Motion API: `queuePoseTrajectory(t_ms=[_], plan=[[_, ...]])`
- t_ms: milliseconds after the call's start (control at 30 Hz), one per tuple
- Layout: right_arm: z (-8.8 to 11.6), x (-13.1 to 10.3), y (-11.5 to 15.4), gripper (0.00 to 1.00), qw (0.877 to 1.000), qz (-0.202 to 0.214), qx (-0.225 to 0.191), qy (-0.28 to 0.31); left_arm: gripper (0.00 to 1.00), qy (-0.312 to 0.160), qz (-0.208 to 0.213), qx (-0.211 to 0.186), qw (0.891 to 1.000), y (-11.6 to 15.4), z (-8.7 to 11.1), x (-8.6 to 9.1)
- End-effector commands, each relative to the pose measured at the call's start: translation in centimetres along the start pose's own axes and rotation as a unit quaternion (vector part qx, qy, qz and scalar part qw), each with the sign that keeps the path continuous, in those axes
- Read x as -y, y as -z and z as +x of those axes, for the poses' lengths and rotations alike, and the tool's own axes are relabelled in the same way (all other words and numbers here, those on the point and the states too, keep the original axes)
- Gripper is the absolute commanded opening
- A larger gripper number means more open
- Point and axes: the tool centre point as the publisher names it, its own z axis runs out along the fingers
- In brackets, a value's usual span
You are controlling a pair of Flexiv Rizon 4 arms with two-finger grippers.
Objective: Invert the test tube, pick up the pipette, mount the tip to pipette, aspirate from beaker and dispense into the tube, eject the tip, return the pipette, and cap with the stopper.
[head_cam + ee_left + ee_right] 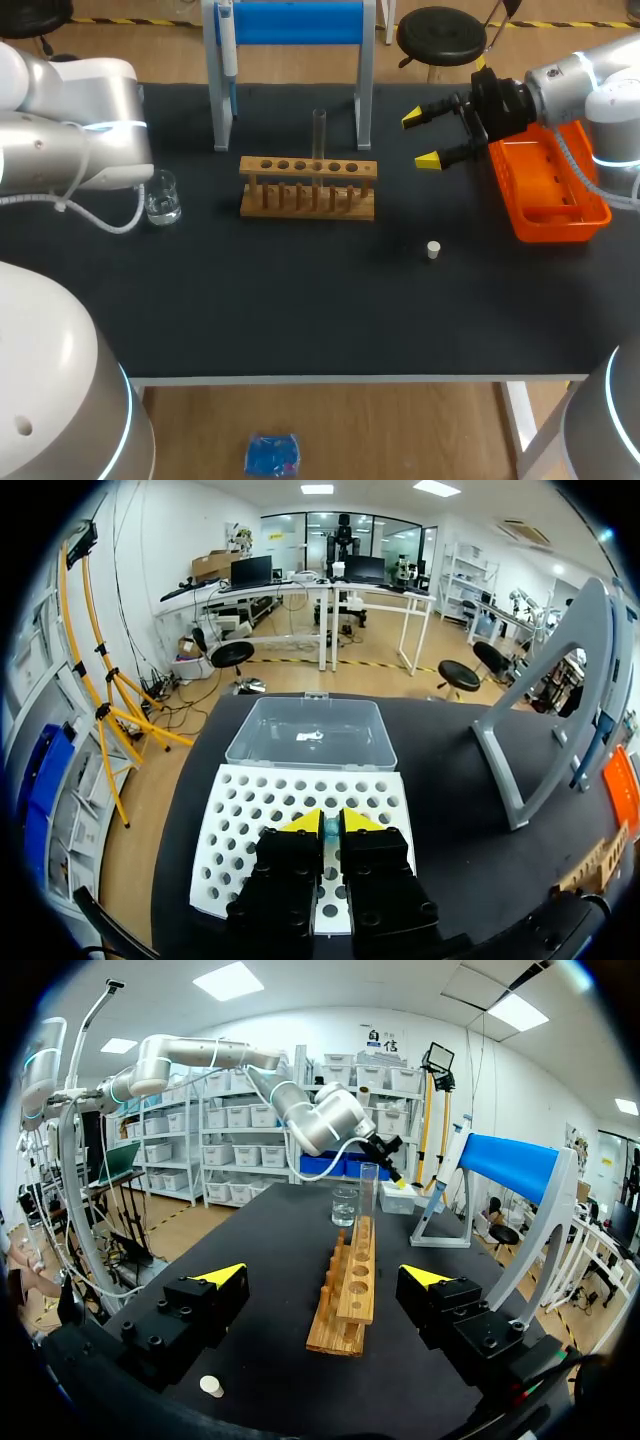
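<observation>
A black table [300,310] holds lab glassware, with a robot arm on each side. At the centre stands a wooden test tube rack with a row of holes [308,188]. A clear glass test tube [319,135] stands upright in one of the rack's middle holes. Behind the rack is a grey stand with a blue top bar [290,22]. A blue and white pipette [229,48] hangs at the stand's left end. Left of the rack, well apart from it, sits a small clear glass beaker with water in it [163,198]. A small white stopper [433,250] lies on the table in front of the rack, off to its right.

The right gripper [428,138] hovers above the table to the right of the rack, its yellow-tipped fingers spread wide and holding nothing. Just beyond it lies an orange plastic basket [545,228].

The left gripper [330,822] hangs over a white tray of round holes [250,820], with a clear plastic lid [312,735] lying ahead of the tray. Its fingers are drawn together, leaving only a slit. A tiny bluish spot shows in the slit, and I cannot tell what it is.
</observation>
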Motion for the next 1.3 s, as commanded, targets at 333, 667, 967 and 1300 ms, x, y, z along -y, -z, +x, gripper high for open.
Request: queuePoseTrajectory(t_ms=[333, 667, 967, 1300], plan=[[-0.1, 0.1, 0.0, 1.0, 1.0, 0.0, -0.001, 0.0, 0.0, -0.001, -0.009, 0.003, 1.0, -0.2, 0.0, -0.1], [-0.1, 0.1, 0.0, 1.0, 1.0, 0.0, -0.001, 0.0, 0.0, -0.004, -0.005, 0.003, 1.0, 0.3, 0.0, 0.2], [-0.1, 0.1, 0.0, 1.0, 1.0, 0.0, -0.001, 0.0, 0.0, -0.006, -0.002, 0.008, 1.0, 1.0, -0.1, 0.7], [-0.1, 0.1, 0.0, 1.0, 1.0, 0.0, -0.001, 0.0, 0.0, -0.01, 0.004, 0.015, 1.0, 2.3, -0.2, 1.8]])
